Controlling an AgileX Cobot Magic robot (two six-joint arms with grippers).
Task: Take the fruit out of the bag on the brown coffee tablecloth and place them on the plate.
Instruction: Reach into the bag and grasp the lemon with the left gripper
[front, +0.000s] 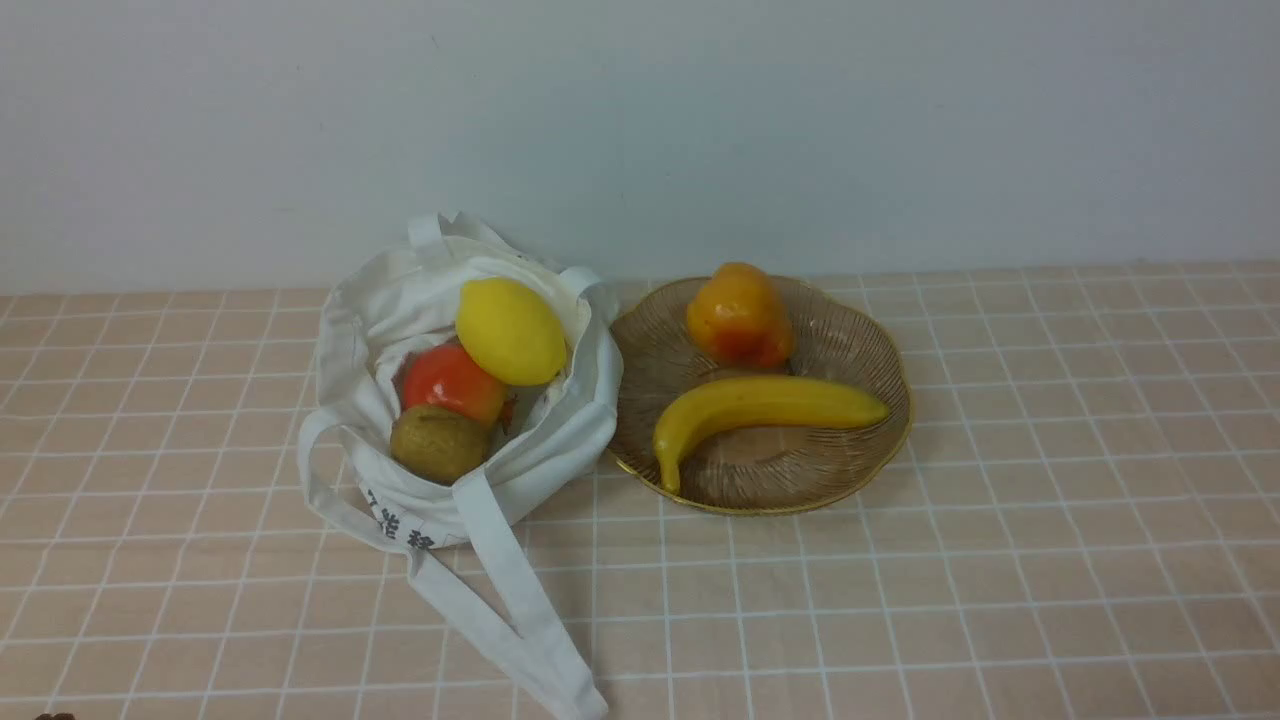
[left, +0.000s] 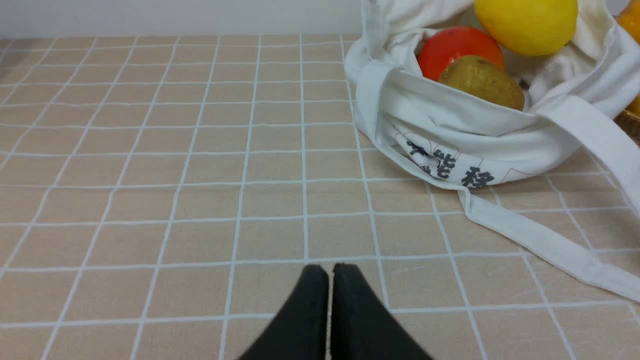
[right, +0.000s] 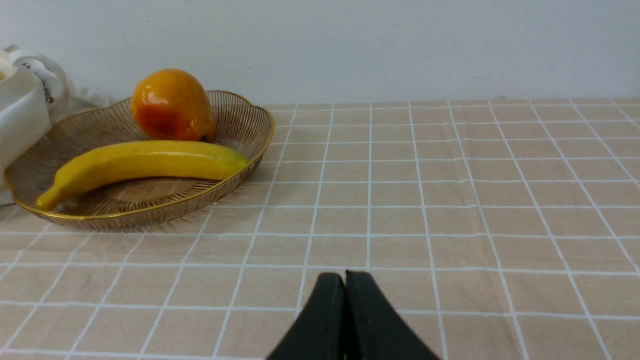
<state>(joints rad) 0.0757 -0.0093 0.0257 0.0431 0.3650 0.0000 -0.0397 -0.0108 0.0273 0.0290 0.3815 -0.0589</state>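
Three fruits (front: 455, 383) in bag (front: 345, 340); banana (front: 760, 405), orange fruit (front: 738, 315) on plate (front: 850, 345)

Bright, soft, even light; frames sharp.
I'm seeing the banana (front: 760, 408) casting a faint shadow toward six o'clock inside the plate (front: 903, 440).

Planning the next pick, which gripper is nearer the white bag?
Left. The left gripper has only tablecloth before the bag; the right gripper has the plate between it and the bag.
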